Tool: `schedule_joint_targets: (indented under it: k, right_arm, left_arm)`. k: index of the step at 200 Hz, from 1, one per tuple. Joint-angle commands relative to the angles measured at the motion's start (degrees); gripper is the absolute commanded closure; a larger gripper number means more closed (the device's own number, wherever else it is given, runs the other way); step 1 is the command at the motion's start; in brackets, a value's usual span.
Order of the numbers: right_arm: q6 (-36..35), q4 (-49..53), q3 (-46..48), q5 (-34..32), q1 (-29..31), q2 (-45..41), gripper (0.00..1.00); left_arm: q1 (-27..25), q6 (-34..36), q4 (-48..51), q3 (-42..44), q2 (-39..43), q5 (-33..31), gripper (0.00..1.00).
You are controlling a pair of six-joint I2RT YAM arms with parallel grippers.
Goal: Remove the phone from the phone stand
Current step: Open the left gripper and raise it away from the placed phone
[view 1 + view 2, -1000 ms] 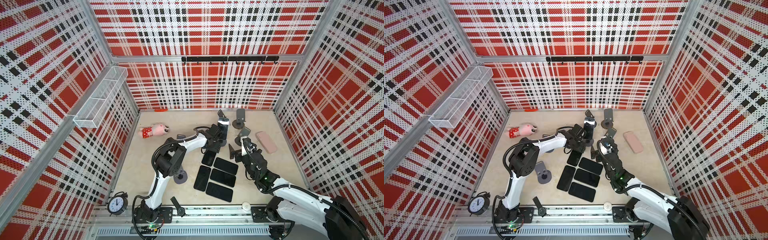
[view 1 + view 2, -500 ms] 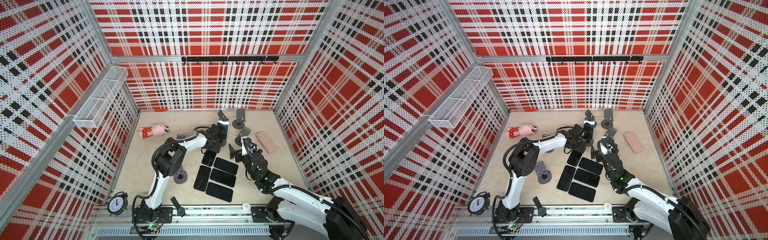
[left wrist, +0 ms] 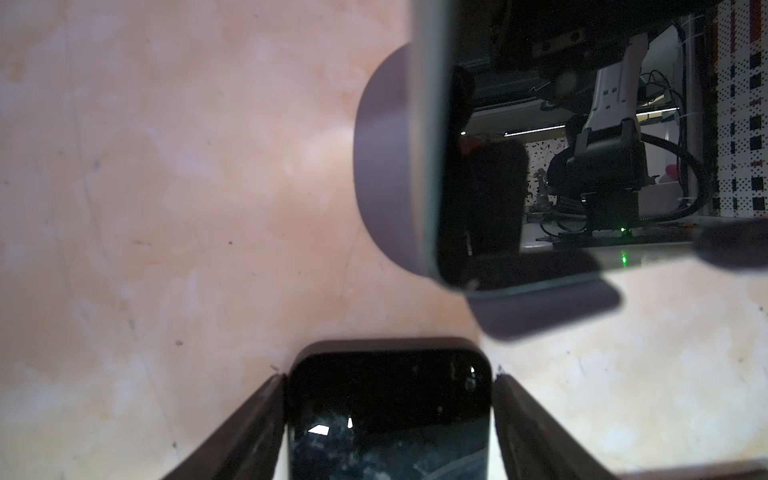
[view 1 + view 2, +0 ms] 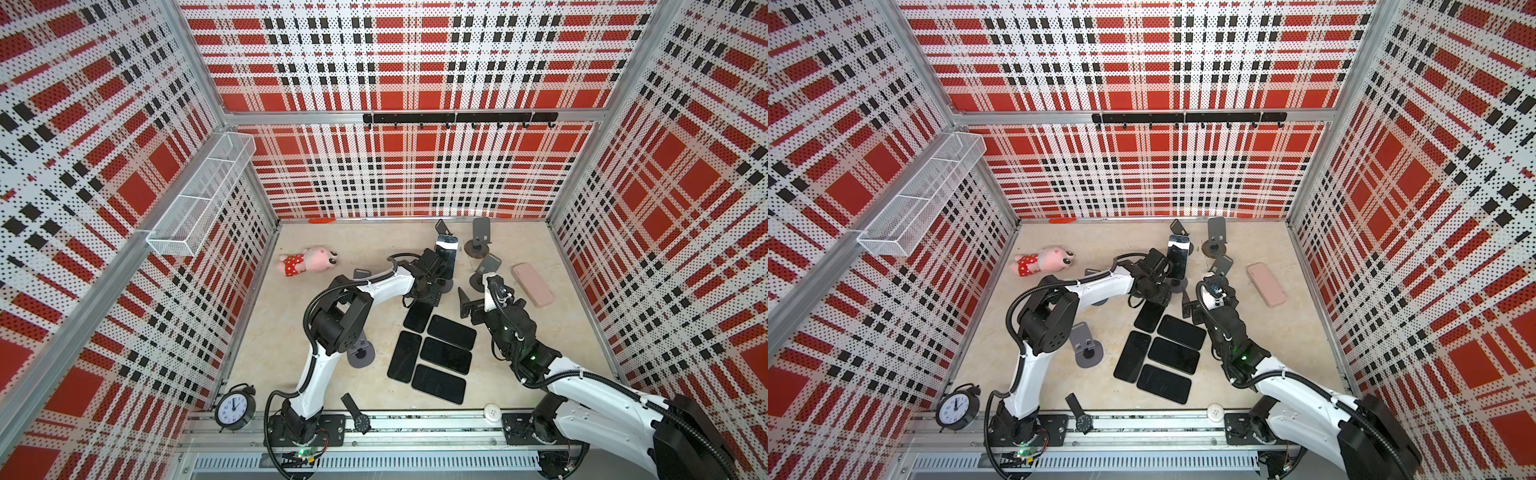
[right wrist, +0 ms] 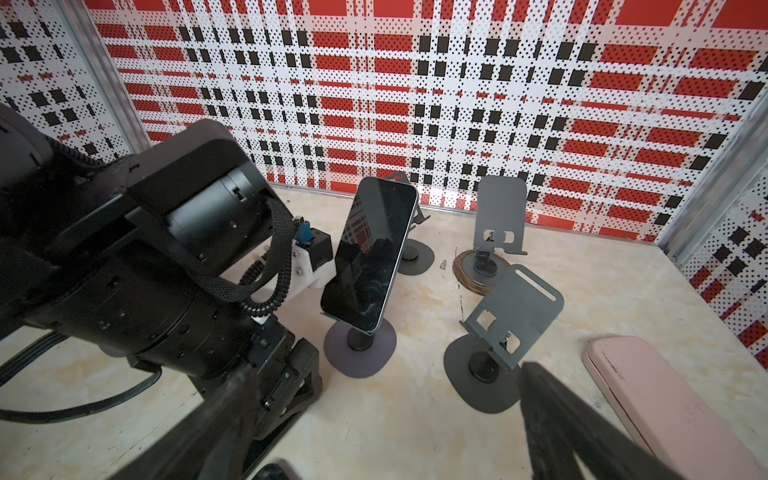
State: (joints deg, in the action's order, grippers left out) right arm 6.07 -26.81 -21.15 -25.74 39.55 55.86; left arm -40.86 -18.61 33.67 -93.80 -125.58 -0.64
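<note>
The phone (image 5: 374,253), black and glossy, leans upright on a phone stand with a round purple base (image 5: 340,353); both top views show the phone (image 4: 446,255) (image 4: 1177,259). My left gripper (image 4: 426,297) is low just in front of that stand. In the left wrist view its fingers (image 3: 266,411) flank another black phone (image 3: 388,415) lying flat on the table, with thin slivers of light along both sides. Beyond it the standing phone (image 3: 540,166) fills the upper right of the view. My right gripper (image 5: 390,374) (image 4: 469,305) hovers wide open and empty, right of the stand.
Several black phones (image 4: 444,355) lie flat in a block mid-table. Empty stands are behind (image 5: 500,212), beside (image 5: 511,307) and near the left arm (image 4: 360,353). A pink case (image 4: 532,284), a plush toy (image 4: 309,261), a clock (image 4: 234,409) and a watch (image 4: 357,415) are around.
</note>
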Motion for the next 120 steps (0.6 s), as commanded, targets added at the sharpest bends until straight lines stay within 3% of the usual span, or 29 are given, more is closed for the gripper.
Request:
schedule_joint_targets:
  k: [1,70,120]
  right_arm:
    - [0.1,0.4,0.0,0.1,0.2,-1.3,0.00]
    - [0.6,-1.5,0.7,-1.9,0.2,0.6,0.00]
    - [-0.9,-4.9,1.0,-4.4,0.2,5.8,0.00]
  left_arm:
    - [0.4,0.0,3.2,1.3,3.5,-1.5,0.20]
    - [1.9,0.7,2.7,1.1,16.8,-5.2,0.20]
    - [5.9,1.3,-3.3,9.4,30.8,-4.8,0.18]
